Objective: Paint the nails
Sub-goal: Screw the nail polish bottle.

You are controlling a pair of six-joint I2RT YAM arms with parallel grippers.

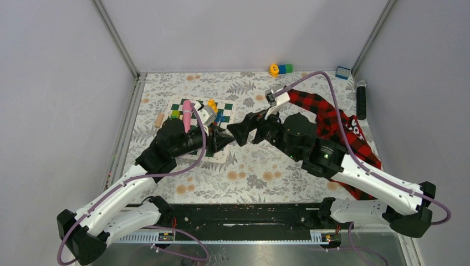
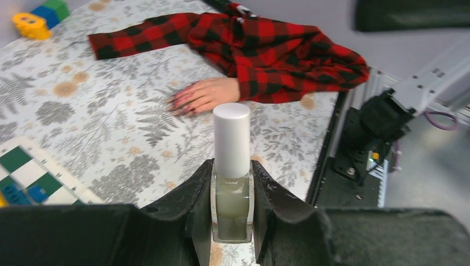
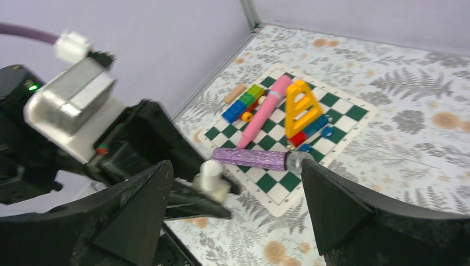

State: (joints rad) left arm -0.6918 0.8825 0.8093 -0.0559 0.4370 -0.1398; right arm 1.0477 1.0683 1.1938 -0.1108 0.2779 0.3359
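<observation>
Presently I am clenching the polish bottle [image 2: 231, 208] in my left claw [image 2: 231, 183]; my right claw [image 3: 235, 172] is gaping open, needing to unscrew its cap [image 2: 231, 138].

We see a checkerboard mat [image 3: 336, 103] on the fern-print cloth [image 1: 249, 172]. It carries a pink marker [image 3: 266, 111], a yellow triangular frame [image 3: 302, 105], a purple glitter tube [image 3: 249, 157] and coloured bricks [image 3: 244, 102]. Near the far wall lie a yellow-green-blue brick stack [image 1: 281, 69], a blue brick [image 1: 343, 72] and a black cylinder [image 1: 361, 100].
</observation>
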